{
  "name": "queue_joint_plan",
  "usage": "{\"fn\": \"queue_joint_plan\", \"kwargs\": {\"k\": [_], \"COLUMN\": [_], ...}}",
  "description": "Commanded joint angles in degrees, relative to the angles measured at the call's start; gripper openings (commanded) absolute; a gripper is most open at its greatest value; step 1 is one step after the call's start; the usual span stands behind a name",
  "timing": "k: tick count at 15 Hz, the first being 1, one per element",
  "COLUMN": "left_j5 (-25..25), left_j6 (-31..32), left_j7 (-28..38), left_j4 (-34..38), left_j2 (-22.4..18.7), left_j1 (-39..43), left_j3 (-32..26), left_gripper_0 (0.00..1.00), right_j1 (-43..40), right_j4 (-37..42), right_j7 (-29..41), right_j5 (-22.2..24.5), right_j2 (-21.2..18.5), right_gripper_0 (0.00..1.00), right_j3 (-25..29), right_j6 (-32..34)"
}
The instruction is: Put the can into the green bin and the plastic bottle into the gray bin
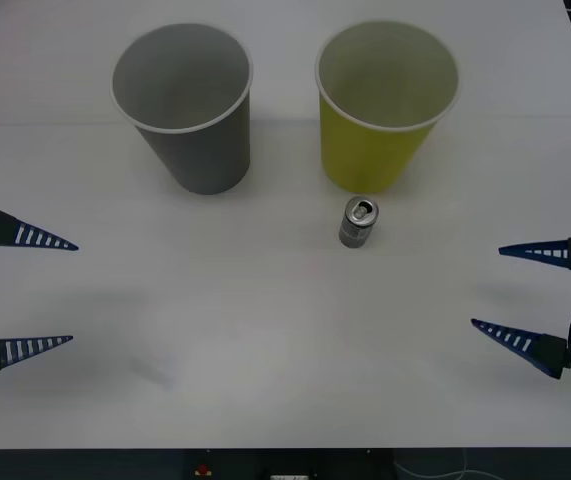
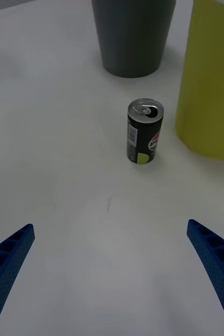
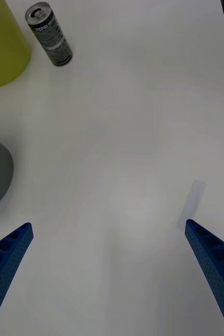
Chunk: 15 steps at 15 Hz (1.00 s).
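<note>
The can (image 1: 358,221) is small and silver-topped with a dark printed side, and it stands upright on the white table just in front of the green bin (image 1: 383,105). It also appears in the right wrist view (image 2: 145,131) and the left wrist view (image 3: 50,34). The gray bin (image 1: 190,105) stands to the left of the green bin (image 2: 211,84), both upright and empty. My left gripper (image 1: 71,293) is open at the table's left edge. At the right edge my right gripper (image 1: 485,288) is open, facing the can. The plastic bottle is out of view.
The white table (image 1: 265,340) stretches wide between the two grippers and the cups. A seam runs across it behind the bins. The gray bin (image 2: 132,34) stands farther from the right gripper than the can.
</note>
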<state>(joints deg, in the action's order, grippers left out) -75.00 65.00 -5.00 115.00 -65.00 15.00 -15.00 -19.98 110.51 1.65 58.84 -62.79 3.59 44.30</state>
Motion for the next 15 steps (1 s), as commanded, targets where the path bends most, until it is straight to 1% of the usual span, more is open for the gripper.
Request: {"fn": "queue_joint_plan", "kwargs": {"k": [1,3,4,6,8,9,10,12,15], "left_j5": [0.0,0.0,0.0,0.0,0.0,0.0,0.0,0.0,0.0], "left_j6": [0.0,0.0,0.0,0.0,0.0,0.0,0.0,0.0,0.0], "left_j7": [0.0,0.0,0.0,0.0,0.0,0.0,0.0,0.0,0.0], "left_j4": [0.0,0.0,0.0,0.0,0.0,0.0,0.0,0.0,0.0], "left_j2": [0.0,0.0,0.0,0.0,0.0,0.0,0.0,0.0,0.0], "left_j1": [0.0,0.0,0.0,0.0,0.0,0.0,0.0,0.0,0.0], "left_j3": [0.0,0.0,0.0,0.0,0.0,0.0,0.0,0.0,0.0], "left_gripper_0": [1.0,1.0,1.0,1.0,1.0,1.0,1.0,1.0,1.0], "right_j1": [1.3,2.7,3.6,5.4,8.6,9.8,11.2,14.4,18.6], "right_j4": [-2.2,-4.2,-5.4,-8.6,-13.1,-15.0,-17.3,-23.1,-28.9], "right_j7": [-1.4,-2.5,-3.3,-8.0,-13.6,-15.9,-17.6,-19.6,-21.0], "right_j5": [-1.0,-3.8,-5.9,-10.6,-15.8,-17.1,-17.6,-17.6,-17.5], "right_j2": [2.5,3.4,3.9,5.1,7.0,8.0,9.3,13.0,17.3], "right_gripper_0": [1.0,1.0,1.0,1.0,1.0,1.0,1.0,1.0,1.0], "right_j3": [-1.5,-3.9,-5.5,-8.2,-12.2,-13.3,-13.9,-14.3,-15.6], "right_j6": [-0.1,-0.5,-0.6,-0.7,-0.5,-0.3,0.7,4.0,5.6]}}
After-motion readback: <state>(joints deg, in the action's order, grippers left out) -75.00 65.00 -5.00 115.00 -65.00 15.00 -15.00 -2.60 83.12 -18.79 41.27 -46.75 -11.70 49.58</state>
